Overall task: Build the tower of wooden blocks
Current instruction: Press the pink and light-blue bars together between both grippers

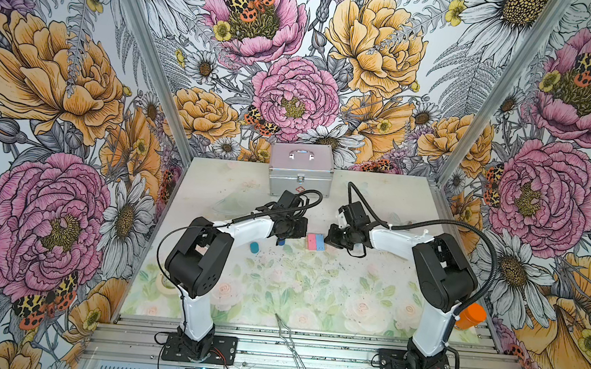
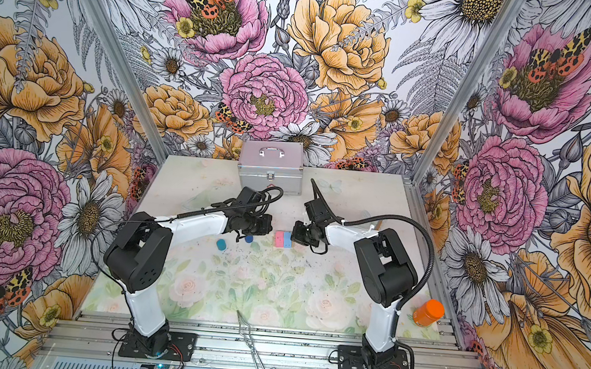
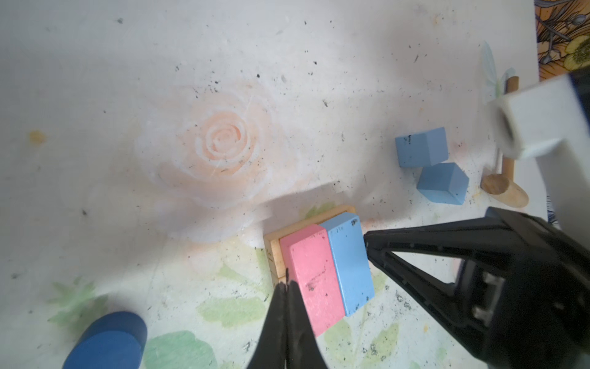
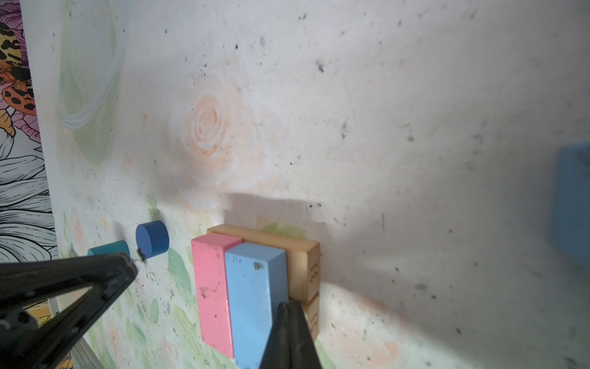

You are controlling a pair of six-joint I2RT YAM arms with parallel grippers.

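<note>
The tower is a pink slab (image 3: pixel 314 274) and a blue slab (image 3: pixel 349 265) lying side by side on tan planks (image 4: pixel 303 265), mid-table in both top views (image 1: pixel 315 241) (image 2: pixel 283 239). My right gripper (image 4: pixel 289 305) is shut, with its tip against the blue slab's outer side (image 1: pixel 326 240). My left gripper (image 3: pixel 287 282) is shut and empty. It hovers left of the pink slab (image 1: pixel 279 242), over a dark blue cylinder (image 4: pixel 152 238). A teal cylinder (image 1: pixel 255 247) lies further left. Two light blue cubes (image 3: pixel 421 147) (image 3: pixel 442 182) sit beyond the right gripper.
A silver case (image 1: pixel 300 173) stands at the back centre. An orange jar (image 1: pixel 470 315) lies by the right arm's base. Metal tongs (image 1: pixel 294 349) rest on the front rail. A small wooden mallet (image 3: pixel 504 188) lies next to the cubes.
</note>
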